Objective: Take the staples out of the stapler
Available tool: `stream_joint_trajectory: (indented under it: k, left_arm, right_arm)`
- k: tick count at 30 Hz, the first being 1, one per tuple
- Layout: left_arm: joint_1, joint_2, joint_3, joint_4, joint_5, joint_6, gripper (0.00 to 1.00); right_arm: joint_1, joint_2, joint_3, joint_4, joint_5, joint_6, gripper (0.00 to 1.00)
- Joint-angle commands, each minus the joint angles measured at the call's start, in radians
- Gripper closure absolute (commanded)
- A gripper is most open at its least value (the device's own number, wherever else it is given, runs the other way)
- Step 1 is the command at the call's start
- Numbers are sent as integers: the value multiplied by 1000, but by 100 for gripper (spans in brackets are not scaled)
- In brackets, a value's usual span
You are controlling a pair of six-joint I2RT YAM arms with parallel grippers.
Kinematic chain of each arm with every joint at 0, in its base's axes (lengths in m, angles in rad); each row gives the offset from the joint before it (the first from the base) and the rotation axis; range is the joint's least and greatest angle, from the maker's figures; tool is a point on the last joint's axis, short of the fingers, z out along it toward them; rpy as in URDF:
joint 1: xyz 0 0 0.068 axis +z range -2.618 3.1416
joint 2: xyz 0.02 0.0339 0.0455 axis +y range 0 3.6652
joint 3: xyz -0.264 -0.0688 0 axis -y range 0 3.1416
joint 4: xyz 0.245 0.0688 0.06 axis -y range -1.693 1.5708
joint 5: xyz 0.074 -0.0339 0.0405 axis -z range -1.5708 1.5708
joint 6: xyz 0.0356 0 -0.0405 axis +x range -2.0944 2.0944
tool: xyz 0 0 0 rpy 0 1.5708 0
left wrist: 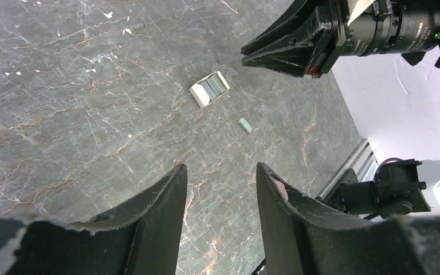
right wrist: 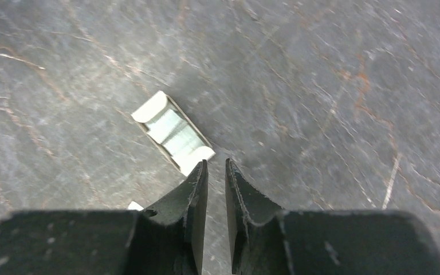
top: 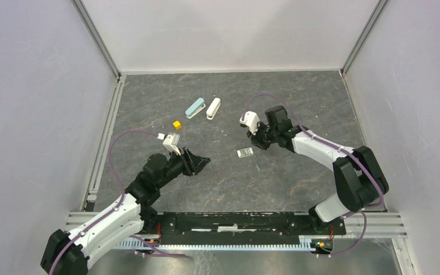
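Note:
The small open white box, with grey strips of staples inside, lies flat on the dark table between the arms. It also shows in the left wrist view and the right wrist view. A short grey strip of staples lies on the table just beside it. My right gripper hovers just right of the box, its jaws nearly closed with only a thin gap and nothing between them. My left gripper is open and empty, well left of the box.
A teal oblong stapler, a longer white stapler and a small yellow cube lie further back. White walls enclose the table; a metal rail runs along the near edge.

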Motion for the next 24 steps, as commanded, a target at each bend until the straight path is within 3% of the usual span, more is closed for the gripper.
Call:
stream_joint_trajectory:
  k: [1,24]
  left_arm:
    - [6,16,18,65,15,-18,45]
    - [6,30,2,90,12,-27,45]
  right_arm:
    - [55,29,16,11,-48,27,77]
    - [161,85,7,103,150,103,77]
